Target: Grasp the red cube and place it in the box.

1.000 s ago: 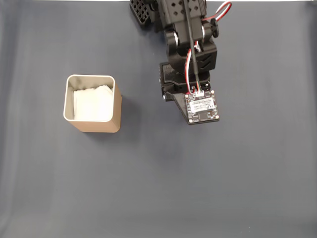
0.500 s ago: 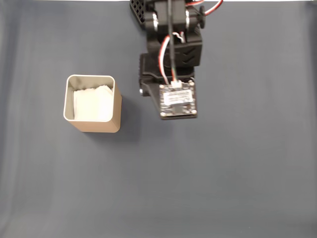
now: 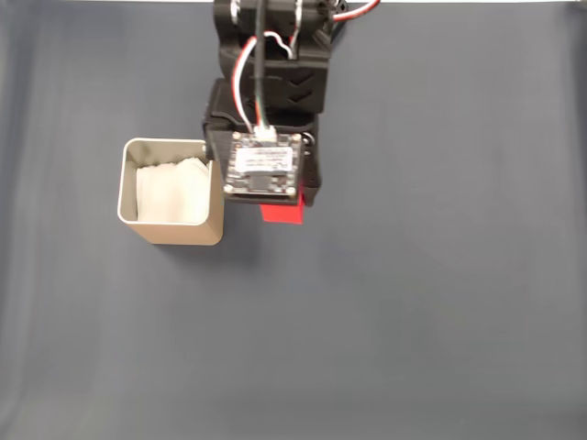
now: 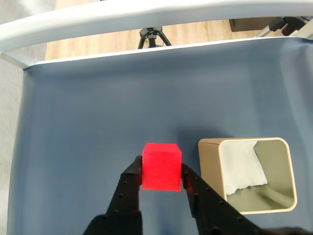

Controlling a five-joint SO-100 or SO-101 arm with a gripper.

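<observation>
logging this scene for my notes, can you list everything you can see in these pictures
red cube: one, bright red, held between the gripper's fingers above the cloth, beside the box and not in it
box: one, beige-tan with a thin silvery rim, standing open on the cloth
white lining: one, white, inside the box
cloth: one, dark blue-grey, covering the table
tripod: one, black, on the wooden floor beyond the table's far edge in the wrist view
gripper: one, black, two fingers closed on opposite sides of the cube
arm: one, black with red and white wires and a small circuit board on top, reaching in from the top edge of the fixed view
</observation>
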